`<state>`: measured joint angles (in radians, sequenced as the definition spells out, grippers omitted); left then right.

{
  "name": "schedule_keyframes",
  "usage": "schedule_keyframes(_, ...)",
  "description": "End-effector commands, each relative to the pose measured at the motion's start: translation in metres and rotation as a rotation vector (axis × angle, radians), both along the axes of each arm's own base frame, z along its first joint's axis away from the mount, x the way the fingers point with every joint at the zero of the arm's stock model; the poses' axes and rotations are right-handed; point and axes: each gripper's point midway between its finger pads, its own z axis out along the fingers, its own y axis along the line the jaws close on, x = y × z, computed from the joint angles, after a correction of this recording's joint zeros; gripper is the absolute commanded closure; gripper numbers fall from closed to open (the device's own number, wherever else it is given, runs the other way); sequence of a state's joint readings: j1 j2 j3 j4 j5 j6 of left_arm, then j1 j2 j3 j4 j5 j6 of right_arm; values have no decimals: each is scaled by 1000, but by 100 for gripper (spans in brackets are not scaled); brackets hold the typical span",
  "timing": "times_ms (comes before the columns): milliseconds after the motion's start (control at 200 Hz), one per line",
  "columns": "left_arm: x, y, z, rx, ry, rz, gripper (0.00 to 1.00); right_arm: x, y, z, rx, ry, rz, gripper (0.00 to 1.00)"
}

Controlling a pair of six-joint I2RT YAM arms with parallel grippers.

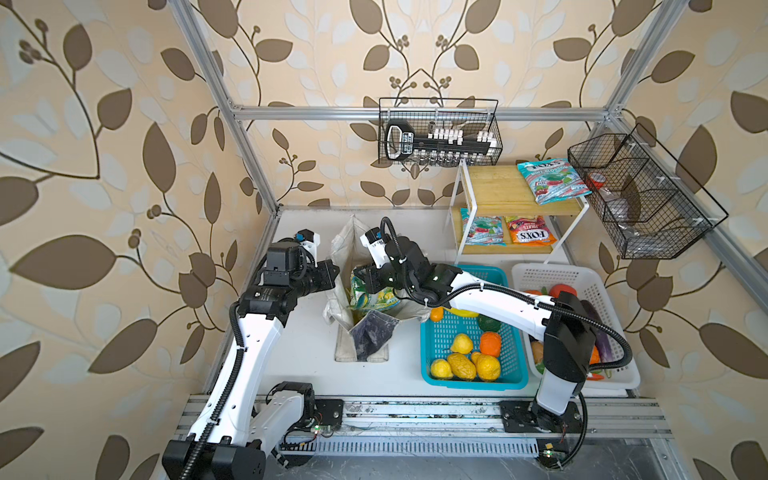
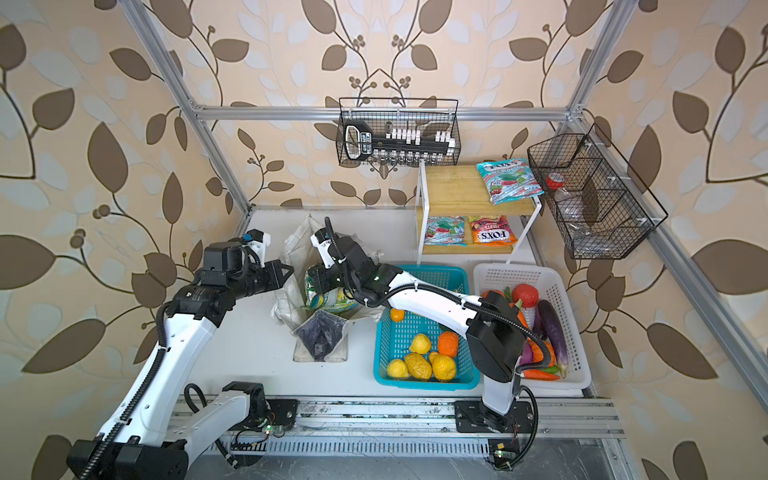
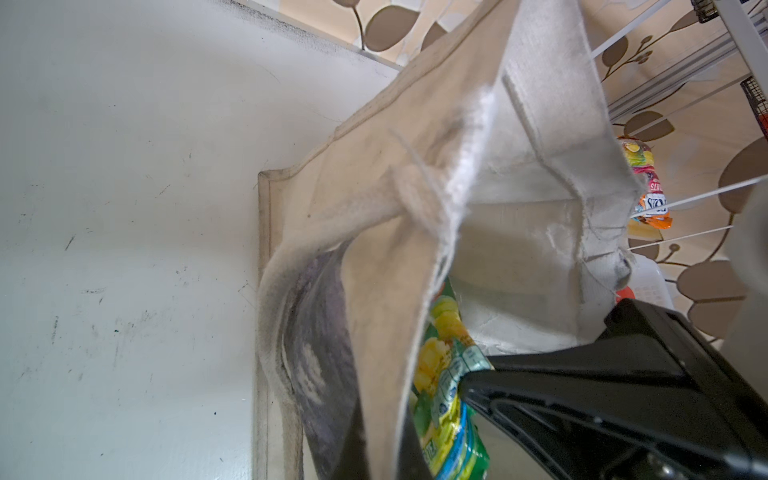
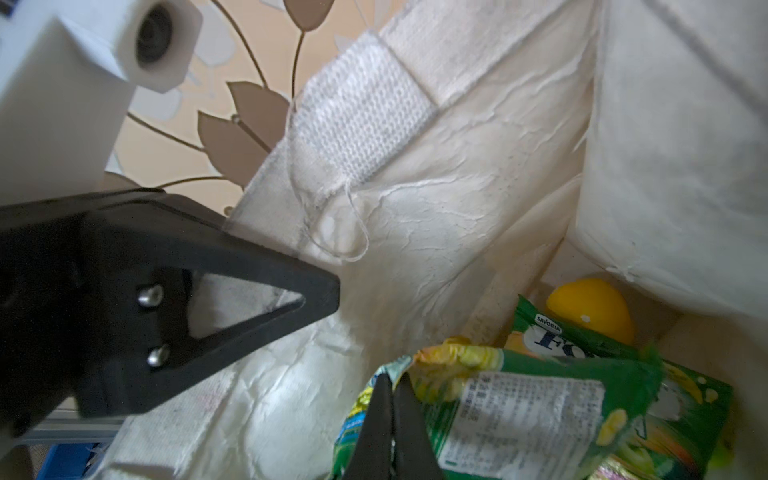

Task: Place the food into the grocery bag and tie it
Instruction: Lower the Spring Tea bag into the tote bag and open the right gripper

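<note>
Two robot arms meet over an off-white canvas grocery bag (image 1: 347, 243) standing open on a white table (image 1: 299, 345). The left pincer (image 1: 333, 272) is clenched on the bag's rim, close to where a thick white handle (image 3: 357, 220) is stitched on, and holds that side of the mouth up. Just across the opening from it, the right pincer (image 4: 390, 386) points down into the bag. Its jaws are pinched tight on the crumpled corner of a green and yellow snack packet (image 4: 519, 399). The packet hangs from the right pincer inside the bag's mouth, its printed back turned up. Beneath it lies a second green packet (image 4: 685, 415). Beyond the right pincer's tips, deeper in the bag, sits a round yellow toy fruit (image 4: 590, 309). Behind the right pincer, under its arm, a blue basket (image 1: 492, 276) holds yellow and orange toy fruit. A white basket (image 1: 548, 276) of toy vegetables stands just beside that, farther from both pincers.
</note>
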<state>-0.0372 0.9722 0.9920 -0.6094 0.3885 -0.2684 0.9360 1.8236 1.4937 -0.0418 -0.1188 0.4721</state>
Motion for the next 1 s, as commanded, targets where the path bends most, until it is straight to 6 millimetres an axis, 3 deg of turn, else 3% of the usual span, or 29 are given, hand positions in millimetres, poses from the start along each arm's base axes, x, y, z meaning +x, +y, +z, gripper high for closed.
schedule_keyframes(0, 5, 0, 9, -13, -37, -3, 100, 5, 13, 4, 44, -11, 36, 100)
schedule_keyframes(140, 5, 0, 9, -13, -38, -2, 100, 14, -20, -34, -71, 51, -92, 100)
schedule_keyframes(260, 5, -2, 9, -21, -34, -12, 100, 5, -50, -74, -173, 95, -153, 100)
schedule_keyframes(360, 5, -2, 9, -25, -31, -14, 100, 0, -70, -87, -209, 117, -186, 100)
schedule_keyframes(650, 4, 0, 10, -16, -38, -1, 100, -9, -111, -102, -434, 78, -257, 100)
schedule_keyframes(815, 5, -1, 8, -19, -30, -5, 100, -11, -133, -99, -527, 59, -297, 100)
schedule_keyframes(935, 5, 0, 7, -19, -26, -3, 100, -13, -137, -97, -581, 57, -296, 100)
schedule_keyframes(995, 5, -1, 8, -20, -27, -3, 100, -14, -131, -96, -556, 50, -270, 94)
